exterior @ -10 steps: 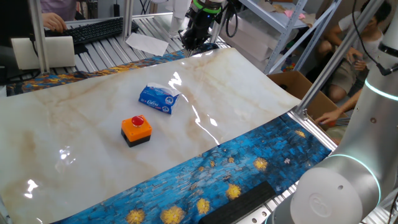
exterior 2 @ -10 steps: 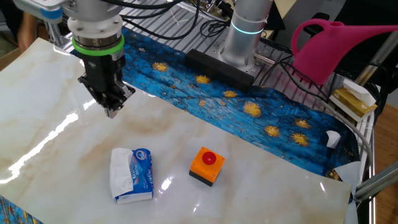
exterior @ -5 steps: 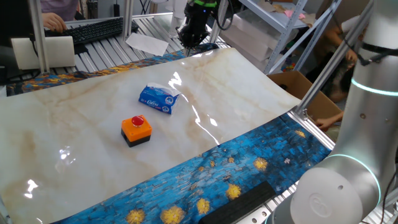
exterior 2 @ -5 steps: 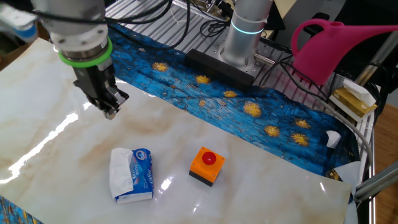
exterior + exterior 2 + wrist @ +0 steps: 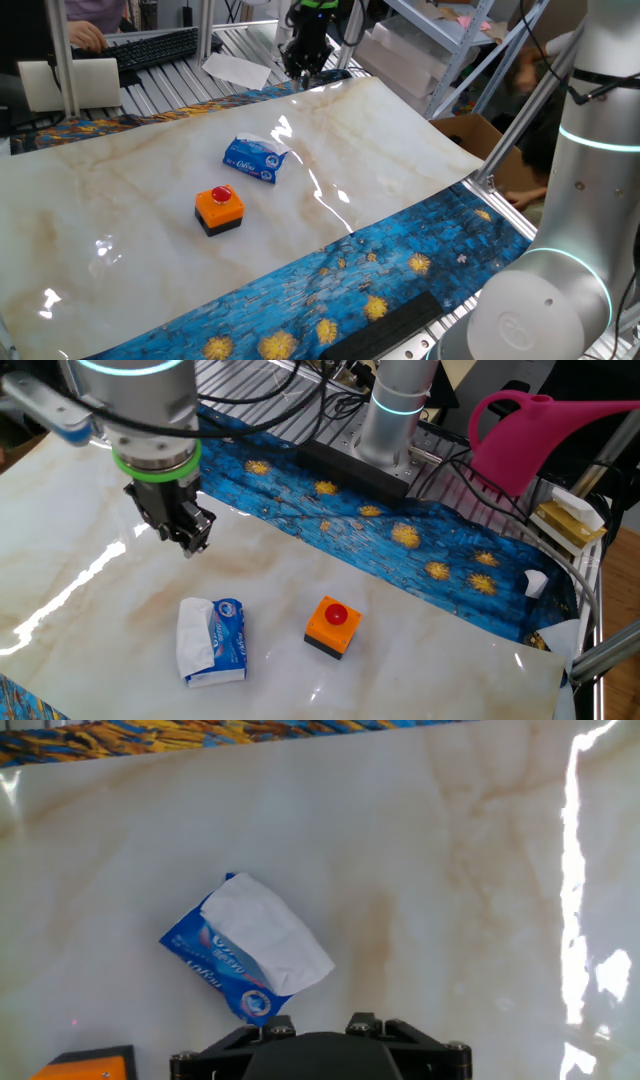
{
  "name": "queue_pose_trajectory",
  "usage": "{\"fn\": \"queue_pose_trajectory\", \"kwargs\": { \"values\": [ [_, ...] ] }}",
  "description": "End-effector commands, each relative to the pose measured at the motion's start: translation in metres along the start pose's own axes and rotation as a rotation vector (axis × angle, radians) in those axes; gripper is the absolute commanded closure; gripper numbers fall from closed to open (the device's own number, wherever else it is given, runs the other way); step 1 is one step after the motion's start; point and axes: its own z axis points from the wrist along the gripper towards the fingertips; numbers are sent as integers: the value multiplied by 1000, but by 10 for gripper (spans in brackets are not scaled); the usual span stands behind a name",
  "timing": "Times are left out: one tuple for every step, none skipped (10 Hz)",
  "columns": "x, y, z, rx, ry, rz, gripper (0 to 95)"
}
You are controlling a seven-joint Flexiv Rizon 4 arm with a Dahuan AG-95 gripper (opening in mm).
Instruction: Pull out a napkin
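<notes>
the gripper (image 5: 193,540) hangs above the table (image 5: 420,650), fingers slightly apart and empty, napkin (image 5: 268,937) at its 11 o'clock in the hand view.

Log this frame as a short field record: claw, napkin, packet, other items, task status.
claw: raised above the marble tabletop, apart from the packet, holding nothing; slightly open
napkin: white, sticking out of the packet's top
packet: blue, lying flat
other items: orange box with red button beside the packet
task status: napkin not yet gripped
</notes>
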Motion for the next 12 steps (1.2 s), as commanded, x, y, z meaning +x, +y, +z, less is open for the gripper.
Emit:
{"fn": "queue_pose_trajectory", "kwargs": {
  "values": [
    [0, -1, 0, -54, 36, 93, 570],
    [0, -1, 0, -71, 40, 143, 380],
    [0, -1, 0, -86, 44, 177, 380],
    [0, -1, 0, -104, 46, 196, 380],
    [0, -1, 0, -128, 51, 201, 570],
    [0, -1, 0, -148, 53, 198, 760],
    [0, -1, 0, -148, 51, 194, 950],
    [0, -1, 0, -147, 52, 195, 950],
    [0, -1, 0, -145, 52, 195, 950],
    [0, -1, 0, -141, 52, 190, 950],
    [0, -1, 0, -136, 49, 168, 950],
    [0, -1, 0, -121, 45, 142, 950]
  ]
}}
